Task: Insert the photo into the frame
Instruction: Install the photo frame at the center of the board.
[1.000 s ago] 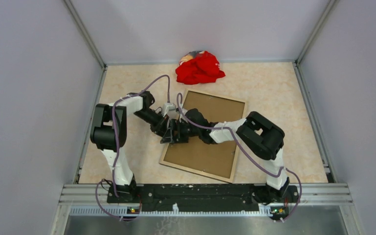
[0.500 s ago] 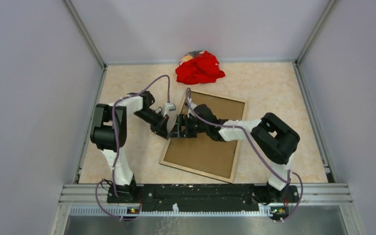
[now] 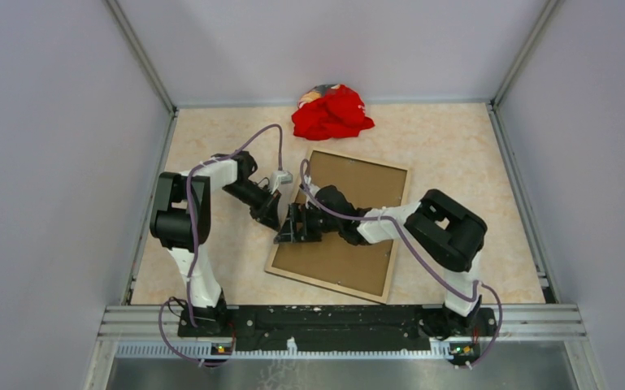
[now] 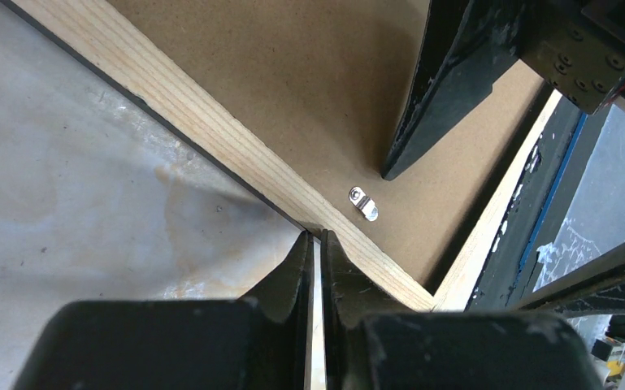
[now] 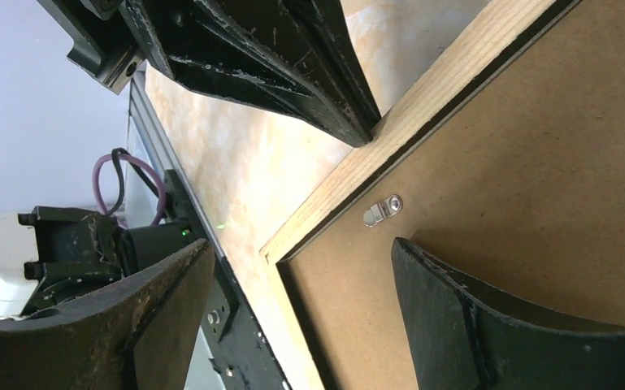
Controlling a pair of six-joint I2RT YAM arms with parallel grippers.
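Lying face down on the counter [image 3: 471,162], the frame [image 3: 400,236] is shown pale wood up, with a brown backing [image 3: 349,260] seated inside. The photo is not seen; whether it is under the backing cannot be told. The left end effector [image 4: 314,237] is closed, its tips set on the frame's left rail. The right end effector [image 5: 301,244] is held wide open and empty beside a metal clip [image 4: 364,203]. Progress is judged as either not yet opened or nearly finished.

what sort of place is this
Likely a robot lab test cell: plain grey walls box in a table, and the left arm and right arm are bolted to a metal rail at its near edge.
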